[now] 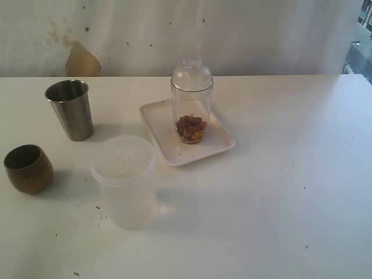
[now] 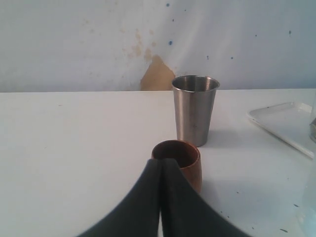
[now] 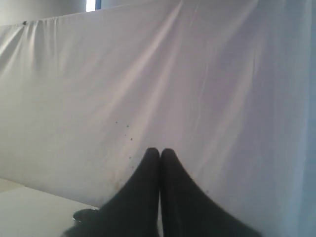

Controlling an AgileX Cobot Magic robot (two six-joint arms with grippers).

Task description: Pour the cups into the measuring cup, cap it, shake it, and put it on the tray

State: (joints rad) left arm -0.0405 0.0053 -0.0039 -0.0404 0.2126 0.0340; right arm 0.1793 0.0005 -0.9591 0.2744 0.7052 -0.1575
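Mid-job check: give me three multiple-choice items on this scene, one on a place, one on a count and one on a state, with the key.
1. Where does the measuring cup stand?
A. on the tray
B. beside the tray
C. held in the air

2. How many lidless cups stand apart from the tray?
A. one
B. two
C. four

3. The measuring cup's top is:
A. capped
B. open
C. covered by a hand

Key:
1 A: its base rests inside the tray's rim.
2 B: only the steel tumbler and the wooden cup are lidless.
3 A: a clear domed cap sits on it.
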